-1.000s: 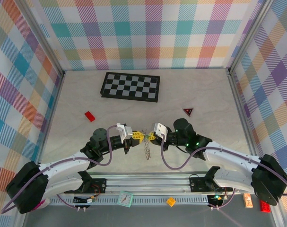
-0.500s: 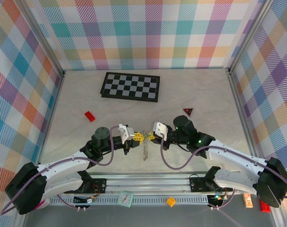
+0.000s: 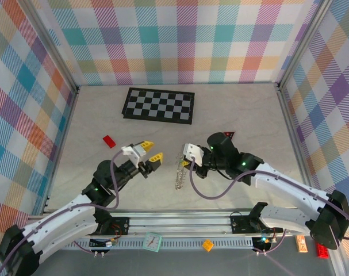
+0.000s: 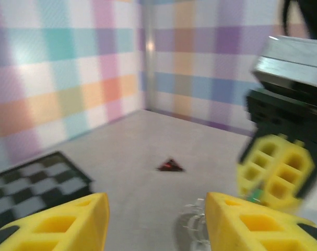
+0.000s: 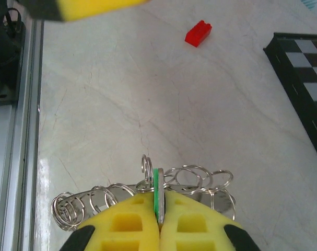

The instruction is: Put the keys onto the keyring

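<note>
My right gripper (image 5: 159, 197) is shut on a key with a green head (image 5: 156, 182), held edge-on between the yellow pads. The keyring (image 5: 200, 180), a grey ring fringed with wire loops, sits right against that key; one small loop touches it. From above, the keyring (image 3: 179, 172) hangs below the right gripper (image 3: 186, 163) near the table's front middle. My left gripper (image 3: 150, 150) stands open to the left of it, holding nothing. In the left wrist view the left gripper (image 4: 155, 219) faces the right gripper's pads (image 4: 276, 172) with the keyring (image 4: 197, 227) low between them.
A black-and-white checkerboard (image 3: 158, 105) lies at the back. A small red brick (image 3: 108, 141) sits at the left and a red triangle (image 3: 228, 135) behind the right arm. Plaid walls close three sides; a metal rail (image 3: 180, 223) runs along the near edge.
My left gripper has opened, let go and drawn back to the left, away from the key and ring. The right gripper stays shut on the green key and has shifted slightly back.
</note>
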You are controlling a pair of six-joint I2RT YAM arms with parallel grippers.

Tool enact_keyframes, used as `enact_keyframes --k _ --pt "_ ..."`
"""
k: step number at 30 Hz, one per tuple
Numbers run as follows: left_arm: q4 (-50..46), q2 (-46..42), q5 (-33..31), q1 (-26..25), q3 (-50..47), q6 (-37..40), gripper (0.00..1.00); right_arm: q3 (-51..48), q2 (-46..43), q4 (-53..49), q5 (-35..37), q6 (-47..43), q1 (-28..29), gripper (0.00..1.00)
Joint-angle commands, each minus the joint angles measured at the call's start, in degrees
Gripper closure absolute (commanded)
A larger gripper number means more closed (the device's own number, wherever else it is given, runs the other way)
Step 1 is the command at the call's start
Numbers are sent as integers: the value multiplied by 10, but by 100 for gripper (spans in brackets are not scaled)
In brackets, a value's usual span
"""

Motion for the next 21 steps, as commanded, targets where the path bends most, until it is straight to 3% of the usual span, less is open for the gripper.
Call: enact_keyframes --k 1,5,11,14,21 --pt "-71 -47 -203 1 20 -9 41 44 37 11 -31 -5 12 100" --pt "-133 -67 -312 20 48 -16 35 95 123 77 -67 9 23 100" --pt "-160 -70 -341 53 60 -47 34 194 264 146 -81 -13 37 100" --pt "-166 -82 -351 67 60 -59 33 245 318 110 -89 -31 34 100" --pt "-179 -96 -360 86 41 -87 29 169 331 61 -22 -77 32 100"
